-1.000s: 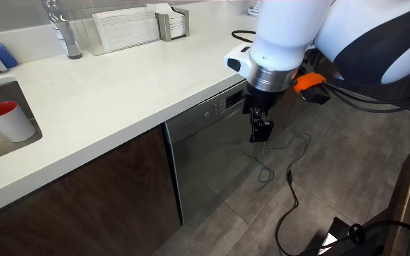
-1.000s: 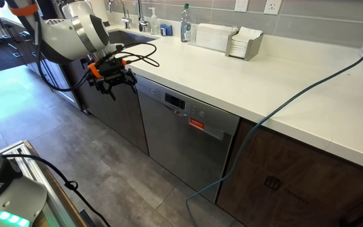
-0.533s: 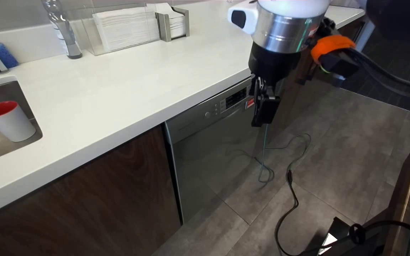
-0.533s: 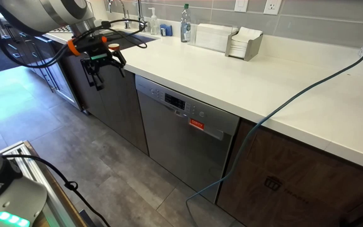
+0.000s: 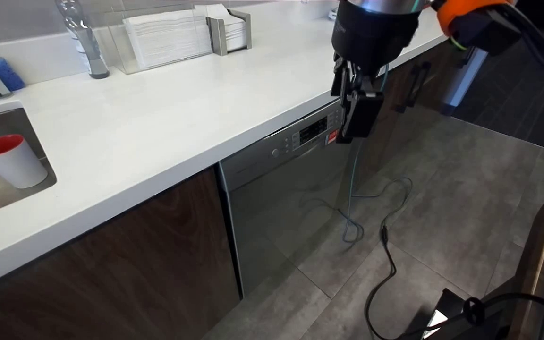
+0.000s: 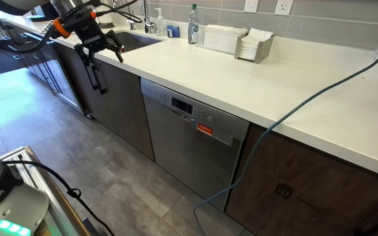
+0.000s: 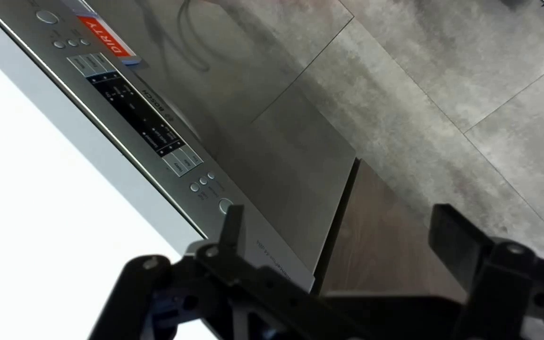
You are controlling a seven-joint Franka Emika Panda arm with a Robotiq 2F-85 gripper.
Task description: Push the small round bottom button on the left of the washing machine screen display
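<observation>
The dishwasher point(image 6: 189, 147) is a steel front-loading appliance under the counter, marked BOSCH. Its dark display point(image 7: 135, 111) has three small round buttons and a larger round button point(image 7: 224, 205) on its left. The bottom small button point(image 7: 211, 175) lies farthest from the counter edge; it also shows in an exterior view point(image 5: 286, 151). My gripper point(image 7: 343, 226) is open and empty. One finger partly covers the larger button in the wrist view. In an exterior view the gripper point(image 6: 112, 76) hangs left of the machine, by the cabinet doors, apart from the panel.
The white counter point(image 5: 168, 113) edge overhangs the panel. A red DIRTY sign point(image 6: 204, 128) sits right of the display, below the panel. A blue cable point(image 6: 261, 141) crosses the machine's right side. A cup point(image 5: 14, 160) stands in a sink. Napkins point(image 6: 223, 37) stand at the back.
The arm and gripper have moved up and left in one exterior view, up and slightly right in another. More of the panel and the red sign shows now. The machine has not changed.
</observation>
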